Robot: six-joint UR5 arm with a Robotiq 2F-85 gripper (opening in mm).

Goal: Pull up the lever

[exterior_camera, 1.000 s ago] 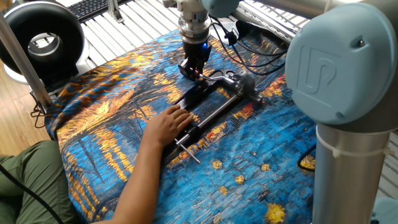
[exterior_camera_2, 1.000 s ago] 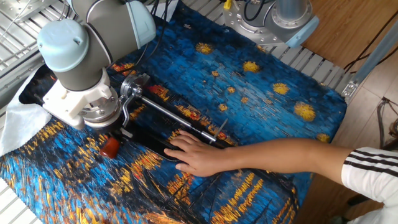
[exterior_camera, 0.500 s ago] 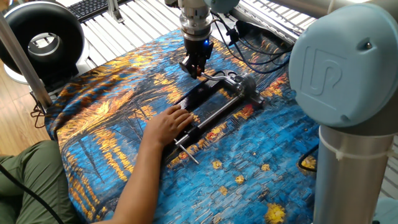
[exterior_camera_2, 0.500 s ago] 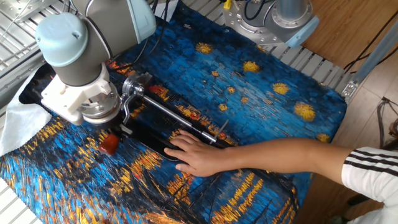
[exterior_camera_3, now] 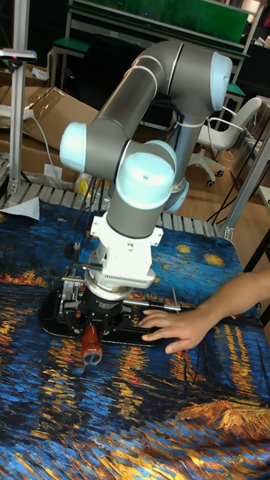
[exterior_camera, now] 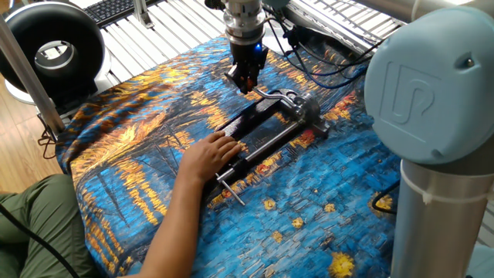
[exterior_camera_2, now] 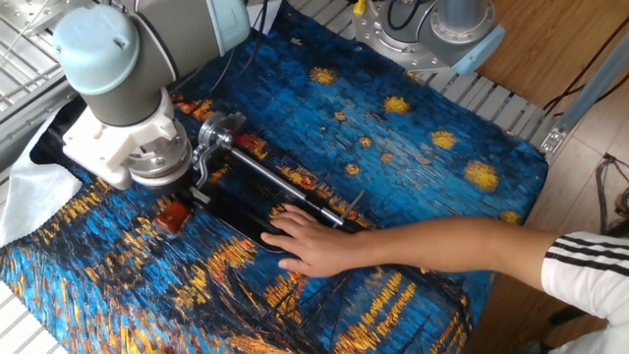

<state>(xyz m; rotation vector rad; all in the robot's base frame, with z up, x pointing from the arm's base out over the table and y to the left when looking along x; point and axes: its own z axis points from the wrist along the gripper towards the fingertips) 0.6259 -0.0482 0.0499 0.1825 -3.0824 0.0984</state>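
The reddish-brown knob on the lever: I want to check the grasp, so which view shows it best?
The tall fixed view: the reddish-brown rounded knob faces the camera, poking out below the gripper. The other fixed view shows it partly, under the wrist. In one fixed view the gripper hides it almost entirely.

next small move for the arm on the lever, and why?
Probably keep lifting, swinging about the hinge. The end effector is closed on the lever knob, the arm is only partly raised, and a person's hand pins the clamp.
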